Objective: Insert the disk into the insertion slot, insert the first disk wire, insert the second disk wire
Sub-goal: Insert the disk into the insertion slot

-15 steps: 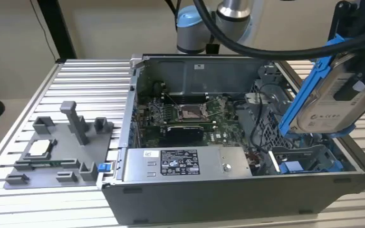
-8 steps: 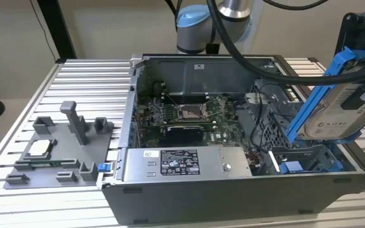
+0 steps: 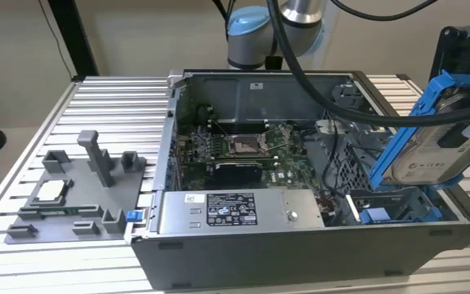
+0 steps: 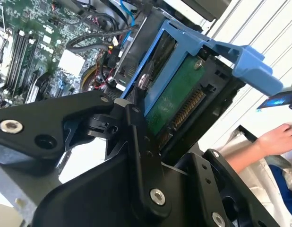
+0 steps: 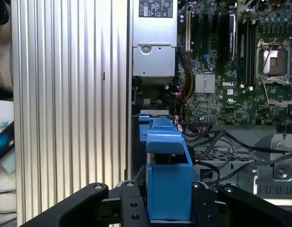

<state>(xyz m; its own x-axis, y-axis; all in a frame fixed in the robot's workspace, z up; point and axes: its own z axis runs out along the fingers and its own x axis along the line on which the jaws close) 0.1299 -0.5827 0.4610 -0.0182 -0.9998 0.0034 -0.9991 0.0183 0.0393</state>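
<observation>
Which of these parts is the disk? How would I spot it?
Find the open computer case; above its end on the exterior view's right, the tool holds the disk. It alone is silver inside a bright blue frame.

Black label [image 3: 231, 210], power supply box [image 3: 300, 209], lower middle of the exterior view; white label [image 3: 428, 168], disk [image 3: 415, 147], right side: print unreadable.

**Robot arm grips disk aloft**

The arm [image 3: 256, 37] rises at the far side, its wrist raised at the exterior view's right. The gripper [image 5: 169, 203] is clamped on the disk [image 3: 431, 147], with black fingers [image 5: 132, 208] pressing both sides.
</observation>
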